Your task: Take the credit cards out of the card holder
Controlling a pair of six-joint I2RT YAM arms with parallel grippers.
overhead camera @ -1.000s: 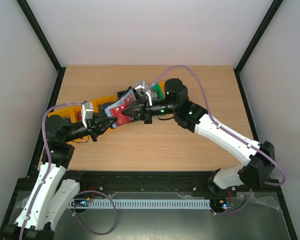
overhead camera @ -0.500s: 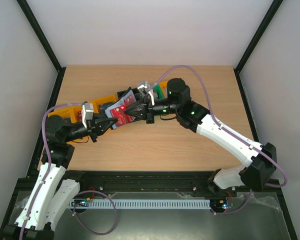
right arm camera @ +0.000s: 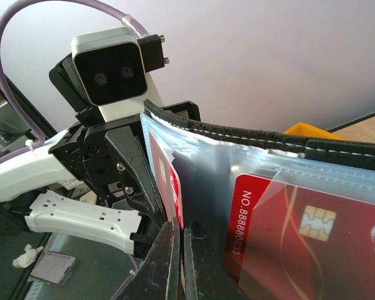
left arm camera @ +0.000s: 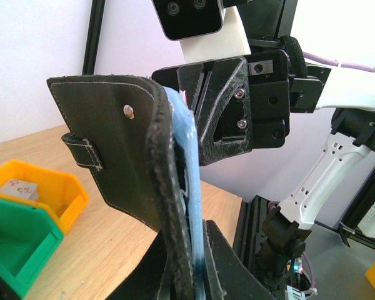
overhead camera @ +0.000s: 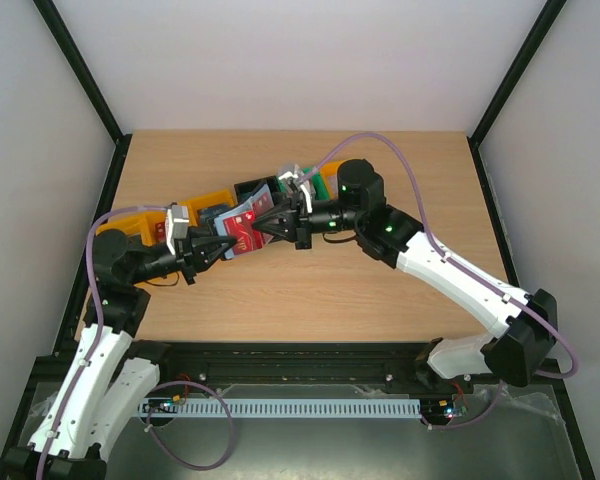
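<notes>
While the left hand [overhead camera: 223, 244] clamps the open card holder [left arm camera: 119, 156] aloft above the surface [overhead camera: 310, 290], the right hand [right arm camera: 180, 262] is pinched shut on the edge of a red credit card [right arm camera: 174, 187] in its pocket: judged the extraction step, next needing a straight pull along the pocket.

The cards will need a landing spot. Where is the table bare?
Bare: the wooden table's near strip between the arms, and the far band behind the green plastic bin. Crowded: the yellow bins' diagonal, where left gripper and right gripper meet at the black folding card holder.
</notes>
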